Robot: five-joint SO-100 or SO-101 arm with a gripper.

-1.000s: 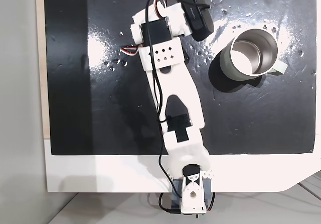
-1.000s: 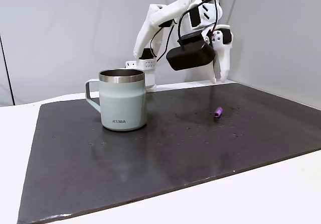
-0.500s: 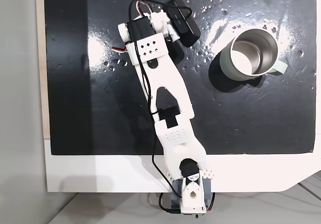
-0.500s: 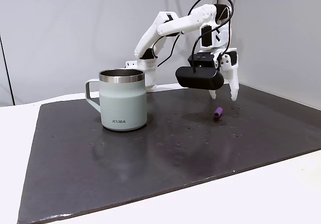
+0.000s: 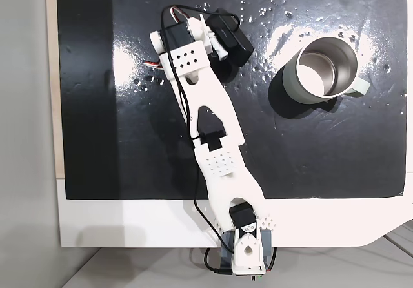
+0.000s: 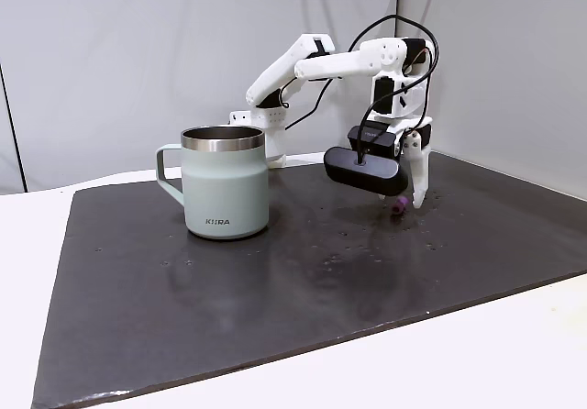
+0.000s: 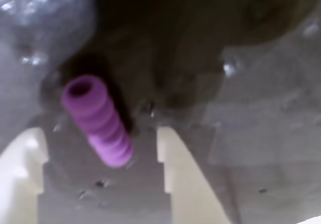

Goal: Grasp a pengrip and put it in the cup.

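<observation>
Faintly, "KURA" on cup point(image 6: 225, 193), end effector point(image 7: 100, 153) straddling pengrip point(image 7: 98, 119)

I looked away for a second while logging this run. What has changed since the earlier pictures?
The arm swung left in a fixed view from above and lowered, bringing the tool down to the mat. Its open fingers now straddle the pengrip, not yet closed on it. The pengrip lies where it did, and the cup has not moved.

Purple ribbed pengrip point(image 7: 97, 120) lies flat on the dark mat, hollow end showing. Grey-green steel cup point(image 6: 225, 182) upright, well apart.
</observation>
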